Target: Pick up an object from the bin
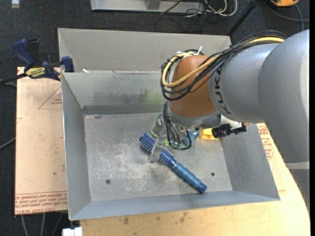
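Looking down into a grey metal bin (110, 168). A robot arm (266, 77) reaches in from the right, its orange wrist cover (192, 90) looped with yellow and black cables. Its hand (171, 140) sits low over the middle of the bin floor. Just in front of the hand lies a blue brush (184, 172), with its bristled head nearest the hand and its round blue handle slanting toward the near right corner. A blue bristled piece (146, 142) lies just left of the hand. Whether the hand is wide or narrow cannot be told.
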You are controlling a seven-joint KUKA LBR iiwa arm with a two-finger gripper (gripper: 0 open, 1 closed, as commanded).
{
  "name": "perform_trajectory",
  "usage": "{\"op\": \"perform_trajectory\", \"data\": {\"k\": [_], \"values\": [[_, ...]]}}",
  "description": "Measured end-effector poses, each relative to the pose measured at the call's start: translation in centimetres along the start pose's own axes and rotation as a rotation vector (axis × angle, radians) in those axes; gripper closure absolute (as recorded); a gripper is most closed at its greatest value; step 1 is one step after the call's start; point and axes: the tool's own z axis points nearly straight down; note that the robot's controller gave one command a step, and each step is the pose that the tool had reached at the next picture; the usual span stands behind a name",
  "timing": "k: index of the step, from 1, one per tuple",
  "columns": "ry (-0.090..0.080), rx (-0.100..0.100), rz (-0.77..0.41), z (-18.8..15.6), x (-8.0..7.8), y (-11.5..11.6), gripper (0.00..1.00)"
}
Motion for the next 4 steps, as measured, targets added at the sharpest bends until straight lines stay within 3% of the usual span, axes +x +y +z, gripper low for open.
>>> {"op": "perform_trajectory", "data": {"k": [1, 2, 3, 4], "values": [[-0.006, -0.004, 0.105, 1.5, 0.1, 0.0, 0.00], [0.002, -0.001, 0.349, 4.5, 0.6, -0.6, 0.00], [0.002, -0.001, 0.351, 4.5, 0.6, -0.6, 1.00], [0.001, -0.001, 0.350, 3.7, 0.6, -0.6, 1.00]]}}
